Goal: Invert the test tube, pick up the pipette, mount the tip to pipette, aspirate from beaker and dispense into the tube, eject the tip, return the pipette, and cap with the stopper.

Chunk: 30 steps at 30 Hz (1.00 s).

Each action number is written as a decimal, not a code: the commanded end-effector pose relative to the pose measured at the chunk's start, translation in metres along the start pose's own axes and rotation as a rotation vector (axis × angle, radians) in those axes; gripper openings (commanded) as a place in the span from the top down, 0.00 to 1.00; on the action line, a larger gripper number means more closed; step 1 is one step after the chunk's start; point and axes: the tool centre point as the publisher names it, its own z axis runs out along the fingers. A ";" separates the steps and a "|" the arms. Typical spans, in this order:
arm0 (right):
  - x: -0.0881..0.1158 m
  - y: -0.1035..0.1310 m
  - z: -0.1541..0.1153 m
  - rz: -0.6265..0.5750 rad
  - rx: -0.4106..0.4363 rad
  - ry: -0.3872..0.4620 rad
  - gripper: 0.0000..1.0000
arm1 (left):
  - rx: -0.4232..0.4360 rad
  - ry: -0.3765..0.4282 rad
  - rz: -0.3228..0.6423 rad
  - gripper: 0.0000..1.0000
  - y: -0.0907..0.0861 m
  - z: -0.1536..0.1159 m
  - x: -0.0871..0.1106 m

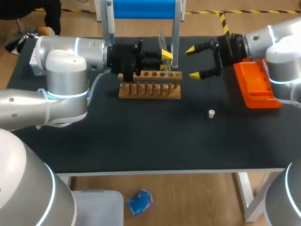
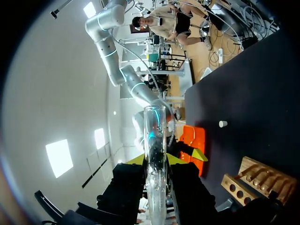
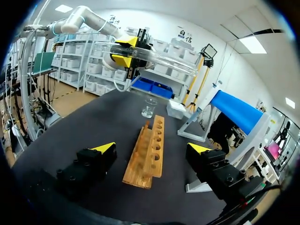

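My left gripper (image 1: pixel 165 57) is shut on a clear glass test tube (image 1: pixel 162 44), held roughly level well above the wooden rack (image 1: pixel 149 86). In the left wrist view the test tube (image 2: pixel 154 136) runs out between the left gripper (image 2: pixel 155 160) and past its yellow tips. My right gripper (image 1: pixel 193 62) is open, empty, just right of the rack and facing the tube. From the right wrist, the right gripper (image 3: pixel 152 149) straddles the rack's (image 3: pixel 151 147) near end, and the left gripper (image 3: pixel 126 54) holds the tube (image 3: pixel 159 57) beyond. A white stopper (image 1: pixel 211 113) lies on the black table. A pipette (image 1: pixel 109 19) hangs at the back stand.
An orange tip box (image 1: pixel 256 84) sits at the table's right side, under my right arm. A small glass beaker (image 3: pixel 149 108) stands beyond the rack. The blue-topped stand (image 1: pixel 141 9) rises at the back edge. The stopper (image 2: pixel 223 123) lies apart from the rack.
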 end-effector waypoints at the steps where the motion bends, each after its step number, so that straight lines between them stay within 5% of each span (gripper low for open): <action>1: 0.000 0.000 0.000 0.000 0.002 0.001 0.00 | 0.014 0.077 -0.158 1.00 0.004 0.002 0.000; 7: 0.000 0.000 0.000 0.000 0.002 0.001 0.00 | 0.064 0.154 -0.496 1.00 0.019 0.000 -0.021; 15: 0.000 0.000 0.000 0.000 0.002 0.001 0.00 | 0.180 -0.074 -0.837 1.00 0.034 -0.008 -0.038; 30: 0.000 0.000 0.000 0.000 0.002 0.001 0.00 | 0.209 -0.095 -0.835 1.00 0.035 -0.006 -0.039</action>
